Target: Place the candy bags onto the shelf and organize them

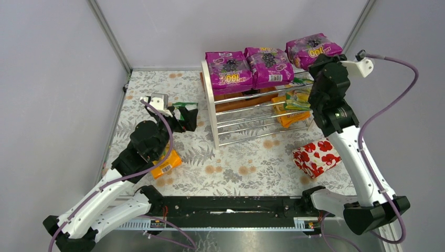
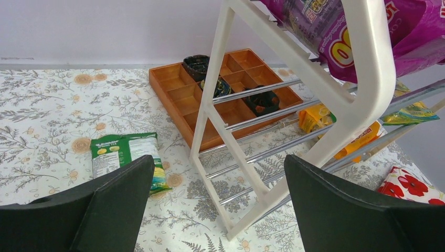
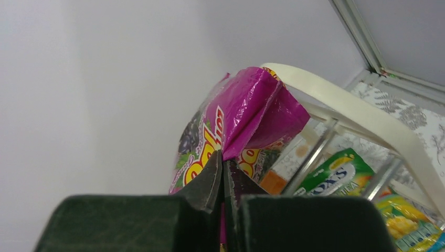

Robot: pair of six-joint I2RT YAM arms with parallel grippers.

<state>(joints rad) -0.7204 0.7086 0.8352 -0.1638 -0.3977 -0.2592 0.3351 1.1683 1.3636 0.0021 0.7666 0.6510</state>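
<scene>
Floral surface, grey walls: shelf toward the far edge.
Right gripper jaws pinched shut on the right magenta bag, held at the top tier's right end; left magenta bag and middle magenta bag lie on top. Left gripper jaws spread wide, empty, beside the green-white bag on the surface left of the shelf.

Magenta candy bags carry "100" in large yellow print.
</scene>
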